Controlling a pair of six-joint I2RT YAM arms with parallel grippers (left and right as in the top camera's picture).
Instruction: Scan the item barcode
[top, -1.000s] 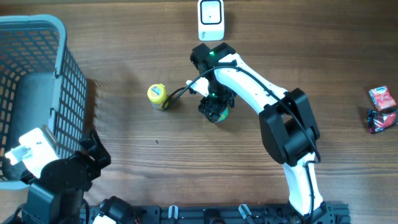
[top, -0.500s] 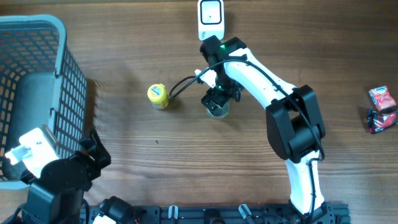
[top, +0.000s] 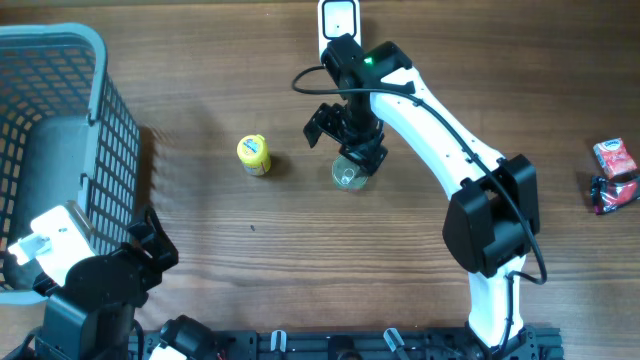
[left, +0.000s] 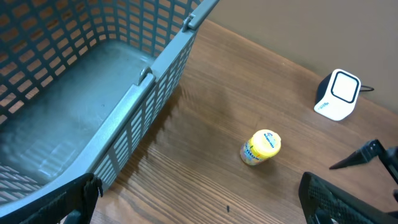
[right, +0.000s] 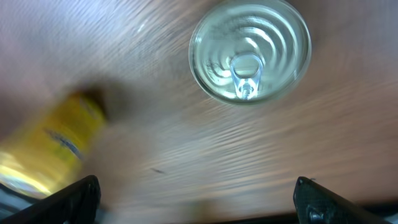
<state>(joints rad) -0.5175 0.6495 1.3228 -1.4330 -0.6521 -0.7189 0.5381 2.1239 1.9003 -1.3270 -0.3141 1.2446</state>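
Observation:
A silver tin can stands upright on the wooden table, its pull-tab lid filling the top of the right wrist view. My right gripper hovers just beyond and above it, open and holding nothing; its fingertips are far apart. The white barcode scanner stands at the far edge, also visible from the left wrist as the scanner. A yellow bottle lies left of the can. My left gripper rests open at the near left by the basket.
A large grey-blue mesh basket fills the left side; its wall runs close to my left gripper. A red packet and a dark item lie at the far right edge.
My right gripper has opened, let go of the can and risen toward the scanner. The can now stands alone on the table. The left arm has not moved.

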